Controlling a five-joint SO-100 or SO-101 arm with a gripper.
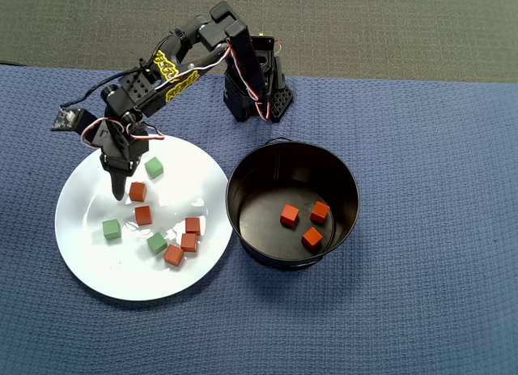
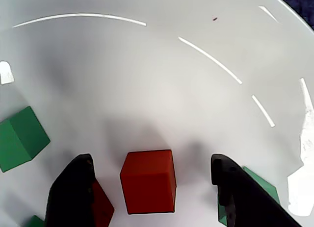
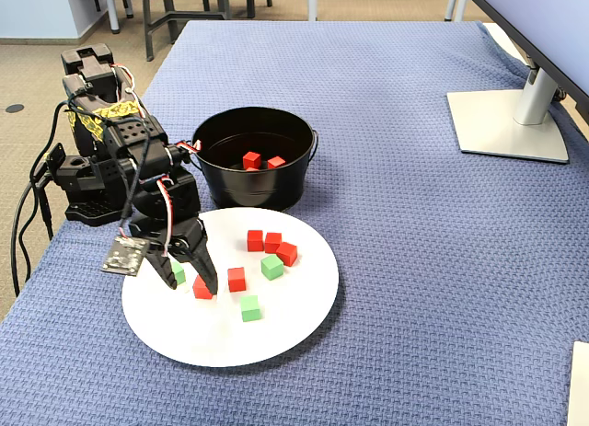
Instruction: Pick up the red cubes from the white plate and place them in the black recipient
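Note:
The white plate (image 1: 89, 253) holds several red cubes (image 1: 143, 215) and three green cubes (image 1: 112, 228). My gripper (image 1: 122, 189) hangs over the plate's upper left part, next to one red cube (image 1: 137, 191). In the wrist view the gripper (image 2: 149, 162) is open, with a red cube (image 2: 148, 182) lying on the plate (image 2: 147, 80) between the fingers (image 2: 73, 192), untouched. A second red cube (image 2: 103, 205) is partly hidden behind the left finger. The black recipient (image 1: 243, 168) stands right of the plate with three red cubes (image 1: 289, 215) inside. In the fixed view the gripper (image 3: 191, 283) is low over the plate (image 3: 230, 339).
Green cubes lie on both sides of the fingers in the wrist view (image 2: 19, 138). The arm's base (image 1: 255, 91) stands behind the pot. A blue cloth (image 1: 421, 294) covers the table. A monitor stand (image 3: 511, 122) is at the far right in the fixed view.

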